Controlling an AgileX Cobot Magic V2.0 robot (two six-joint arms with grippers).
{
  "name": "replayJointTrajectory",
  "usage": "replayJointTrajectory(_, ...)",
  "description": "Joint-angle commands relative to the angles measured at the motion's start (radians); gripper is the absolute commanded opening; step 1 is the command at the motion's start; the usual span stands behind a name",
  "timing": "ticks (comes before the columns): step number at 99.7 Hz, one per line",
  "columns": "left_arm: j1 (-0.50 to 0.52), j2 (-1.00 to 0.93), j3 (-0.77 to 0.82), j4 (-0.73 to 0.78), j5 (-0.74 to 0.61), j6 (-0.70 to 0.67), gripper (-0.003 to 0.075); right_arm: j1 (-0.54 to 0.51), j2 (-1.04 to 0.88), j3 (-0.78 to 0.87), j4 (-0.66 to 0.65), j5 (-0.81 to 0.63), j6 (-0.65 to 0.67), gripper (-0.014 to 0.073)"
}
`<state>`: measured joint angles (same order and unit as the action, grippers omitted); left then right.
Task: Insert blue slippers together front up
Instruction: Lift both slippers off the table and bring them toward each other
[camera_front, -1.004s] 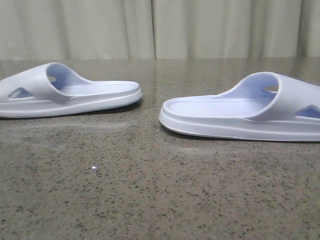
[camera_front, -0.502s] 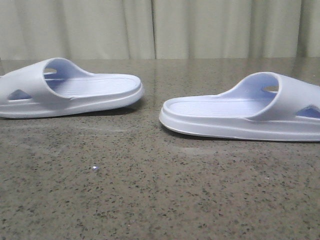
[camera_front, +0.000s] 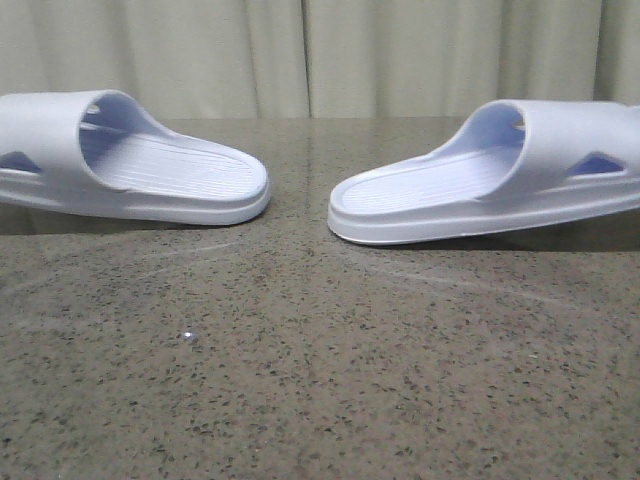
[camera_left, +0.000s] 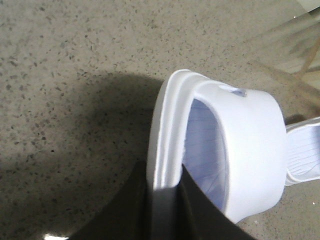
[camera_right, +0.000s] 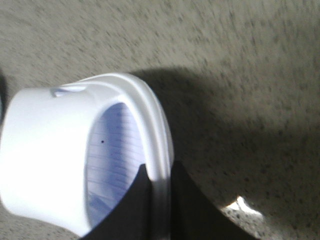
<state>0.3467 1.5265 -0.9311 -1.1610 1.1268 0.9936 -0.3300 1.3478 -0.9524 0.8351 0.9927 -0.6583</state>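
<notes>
Two blue slippers (camera_front: 150, 165) on speckled table (camera_front: 320, 380)

Both blue slippers' (camera_front: 140, 165) toe ends cut off by front-view edges.

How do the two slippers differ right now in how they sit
The left slipper has its heel end pointing right toward the middle, while the right slipper has its heel end pointing left. The left slipper's footbed faces the camera more; the right slipper shows more of its side and slopes up toward its strap. Both are pale lavender-white, raised off the table, each clamped by a claw at the sole edge.
</notes>
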Motion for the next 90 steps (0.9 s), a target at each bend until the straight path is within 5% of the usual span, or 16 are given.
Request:
replayJointTrajectory(1, 0.005, -0.07, -0.028, -0.072, 0.055, 0.005, 0.0015, -0.003, -0.071, -0.05, 0.065, 0.007, -0.013, -0.0107)
replayJointTrajectory(90, -0.029, -0.123, -0.028, -0.231, 0.14, -0.014, 0.0015, 0.003, -0.146, -0.068, 0.474, 0.114, -0.197, -0.0107)
